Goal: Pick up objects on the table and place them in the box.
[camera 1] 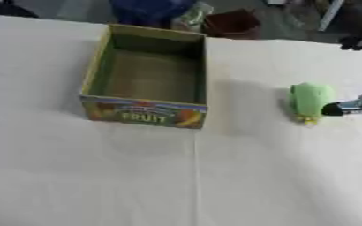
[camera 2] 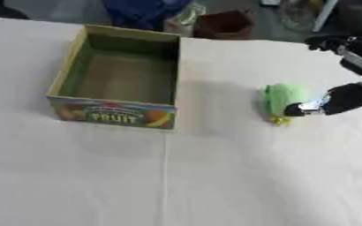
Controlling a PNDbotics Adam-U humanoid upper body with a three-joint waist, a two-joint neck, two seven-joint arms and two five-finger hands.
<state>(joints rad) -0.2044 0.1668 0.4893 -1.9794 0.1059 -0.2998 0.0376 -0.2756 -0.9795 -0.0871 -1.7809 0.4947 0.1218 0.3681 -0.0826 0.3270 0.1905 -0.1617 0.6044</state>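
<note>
Green soft object (camera 2: 283, 98) lies right of your open-topped fruit box (camera 2: 115, 75) on the white table (camera 2: 215, 176); your right hand (camera 2: 346, 98) is near it, finger state unclear.

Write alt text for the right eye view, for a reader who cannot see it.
The robot's right hand reaches in from the right edge, a fingertip near a green soft object on the white table. To the left stands an open, empty cardboard box labelled FRUIT.
</note>
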